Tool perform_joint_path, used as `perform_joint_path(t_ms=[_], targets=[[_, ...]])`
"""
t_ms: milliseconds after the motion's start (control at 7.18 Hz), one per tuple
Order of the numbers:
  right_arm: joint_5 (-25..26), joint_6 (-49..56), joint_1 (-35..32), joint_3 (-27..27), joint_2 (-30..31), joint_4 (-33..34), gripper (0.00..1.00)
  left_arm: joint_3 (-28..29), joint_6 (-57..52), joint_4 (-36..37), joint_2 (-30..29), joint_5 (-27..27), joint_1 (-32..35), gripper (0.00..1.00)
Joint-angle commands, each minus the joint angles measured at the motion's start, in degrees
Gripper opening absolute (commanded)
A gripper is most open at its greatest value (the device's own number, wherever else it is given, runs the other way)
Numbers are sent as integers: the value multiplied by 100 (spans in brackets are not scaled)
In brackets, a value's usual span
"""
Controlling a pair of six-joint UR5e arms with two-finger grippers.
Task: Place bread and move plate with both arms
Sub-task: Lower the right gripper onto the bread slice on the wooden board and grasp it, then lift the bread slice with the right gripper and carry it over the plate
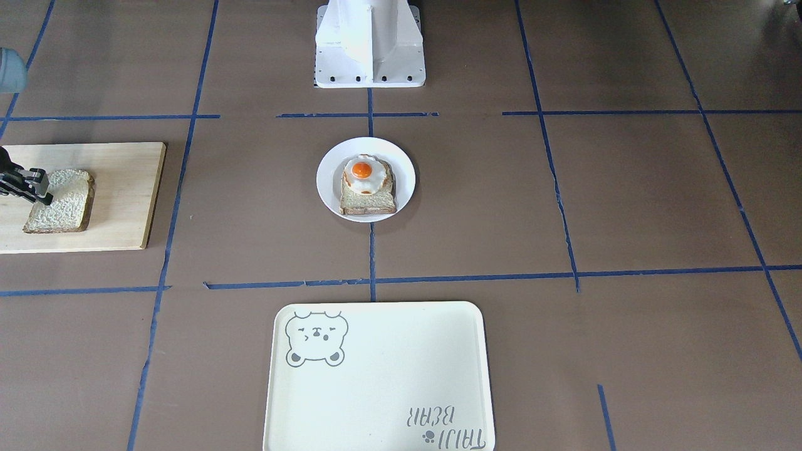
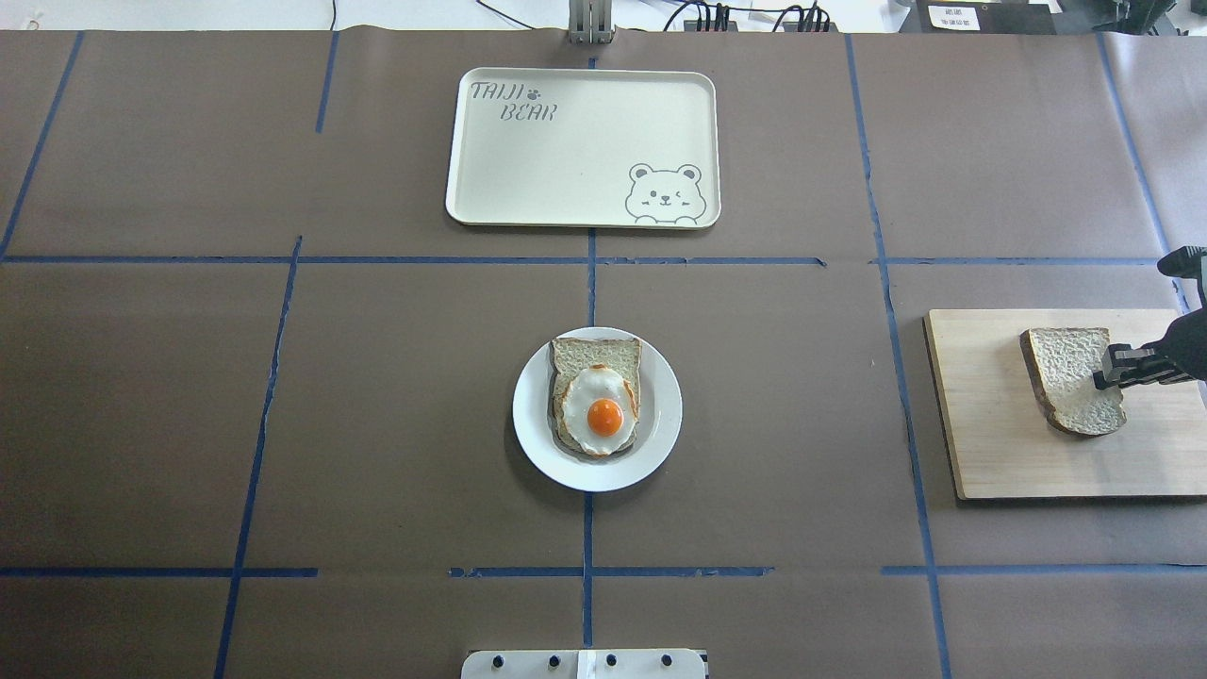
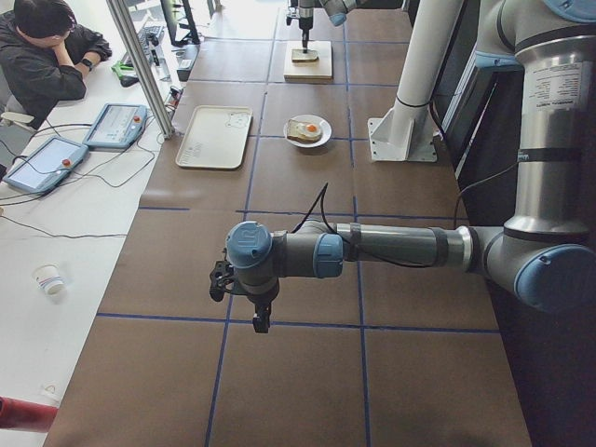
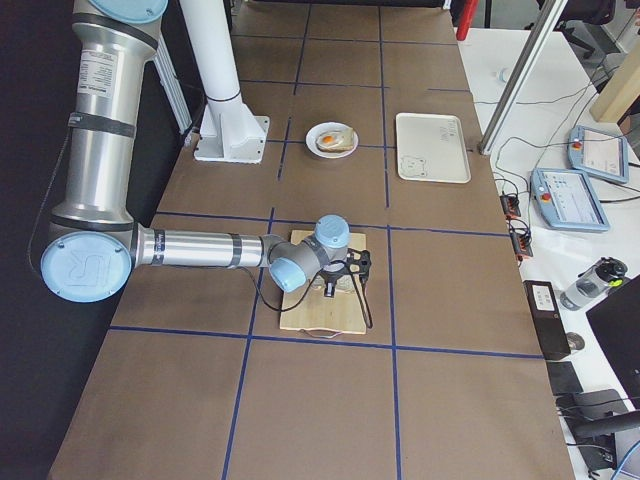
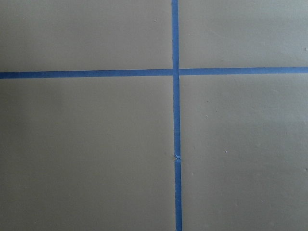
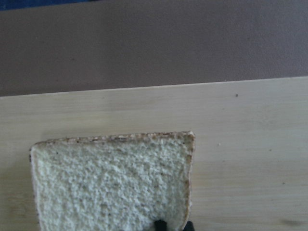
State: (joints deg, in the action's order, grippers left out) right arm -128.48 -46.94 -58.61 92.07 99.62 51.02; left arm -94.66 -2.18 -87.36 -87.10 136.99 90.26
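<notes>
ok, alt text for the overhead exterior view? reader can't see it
The right gripper, entering from the right edge, pinches the edge of the bread on a wooden board. At centre, the plate holds an egg-topped slice; a cream bear tray sits beyond it. The left arm is out of view.

A cream bear-printed tray is laid on the brown-covered table; a wooden board is set well apart; an egg-topped slice is seen at the centre.
</notes>
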Motion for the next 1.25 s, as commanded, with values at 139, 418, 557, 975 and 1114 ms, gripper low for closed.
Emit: perform_joint_path(t_ms=[139, 418, 557, 975, 1114], targets=[[-10, -8, -1, 13, 14, -13, 0, -8, 16, 9, 0, 3, 0, 100], [-159, -8, -10, 196, 31, -48, 0, -96, 51, 35, 0, 3, 0, 100], [-343, 0, -80, 276, 40, -57, 0, -122, 59, 53, 0, 3, 0, 100], [-1089, -174, -580, 767, -4, -57, 0, -385, 68, 79, 218, 3, 0, 100], [-1144, -497, -581, 934, -152, -48, 0, -412, 68, 79, 237, 3, 0, 100]])
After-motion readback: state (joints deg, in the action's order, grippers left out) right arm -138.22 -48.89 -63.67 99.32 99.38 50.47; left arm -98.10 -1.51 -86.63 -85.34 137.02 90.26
